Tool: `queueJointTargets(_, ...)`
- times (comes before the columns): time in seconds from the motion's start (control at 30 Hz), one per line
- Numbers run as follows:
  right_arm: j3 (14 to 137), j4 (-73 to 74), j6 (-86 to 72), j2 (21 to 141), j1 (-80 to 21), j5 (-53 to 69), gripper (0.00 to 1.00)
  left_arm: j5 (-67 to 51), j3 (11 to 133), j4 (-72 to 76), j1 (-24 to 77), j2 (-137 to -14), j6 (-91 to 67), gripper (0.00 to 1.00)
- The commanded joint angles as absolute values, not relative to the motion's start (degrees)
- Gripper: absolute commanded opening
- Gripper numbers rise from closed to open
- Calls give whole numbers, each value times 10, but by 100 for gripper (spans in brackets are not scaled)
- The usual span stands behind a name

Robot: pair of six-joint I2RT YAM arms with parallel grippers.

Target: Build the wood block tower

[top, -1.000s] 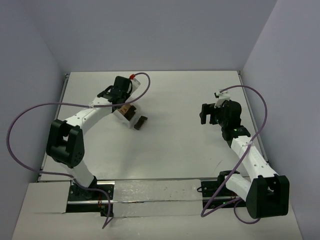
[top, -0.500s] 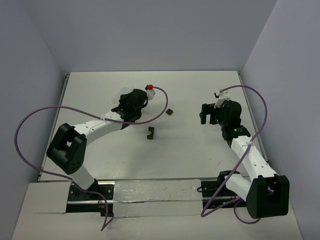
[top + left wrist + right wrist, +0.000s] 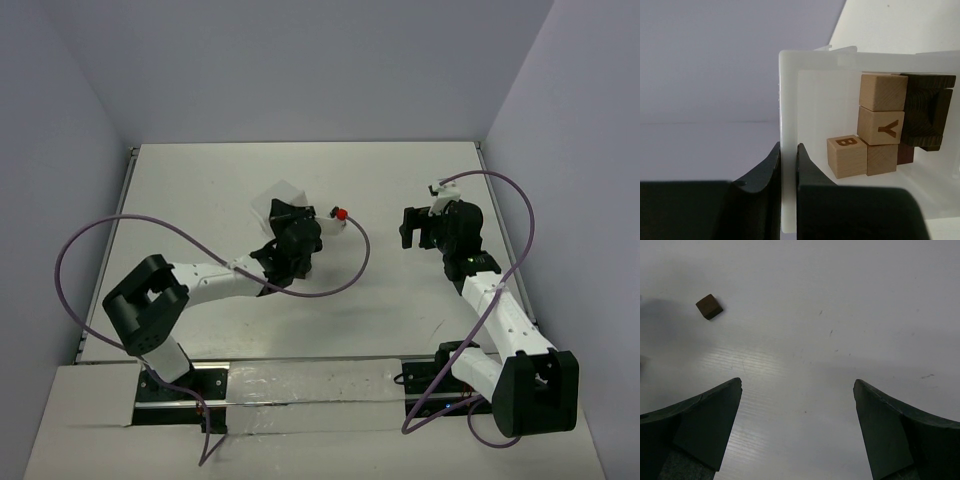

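Observation:
My left gripper (image 3: 284, 214) is shut on the side wall of the white plastic container (image 3: 281, 193) and holds it up, tipped on its side. In the left wrist view the jaws (image 3: 788, 146) pinch the container wall (image 3: 789, 100). Inside it are several wood blocks: a tan cube marked B (image 3: 846, 156), a tan cube marked Y (image 3: 880, 125), and dark brown blocks (image 3: 927, 112). One dark brown cube (image 3: 709, 306) lies loose on the table in the right wrist view. My right gripper (image 3: 415, 228) is open and empty above the table (image 3: 797, 390). No tower shows.
The left arm's purple cable (image 3: 350, 270) loops over the table's middle. The table (image 3: 400, 180) is walled at the back and both sides. A metal rail (image 3: 300, 385) runs along the near edge.
My left arm has swung right towards the table's middle, carrying the container. The two dark blocks seen on the table earlier no longer show in the top view. The right arm has not moved.

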State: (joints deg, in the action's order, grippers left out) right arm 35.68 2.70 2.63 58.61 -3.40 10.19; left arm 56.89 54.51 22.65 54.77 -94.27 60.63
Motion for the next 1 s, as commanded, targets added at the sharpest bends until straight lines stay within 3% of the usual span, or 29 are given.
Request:
queueJointTargets(0.0, 383, 17, 32, 579, -36, 95, 100, 627, 527, 410, 577, -960, 727, 0)
queueJointTargets(0.3, 384, 18, 35, 579, -36, 89, 100, 639, 467, 650, 605, -1042, 907, 0)
queueJointTargets(0.47, 382, 18, 37, 577, -35, 85, 100, 619, 446, 903, 606, -1119, 1072, 0)
queueJointTargets(0.97, 383, 18, 36, 579, -35, 84, 100, 626, 497, 871, 596, -1094, 1054, 0)
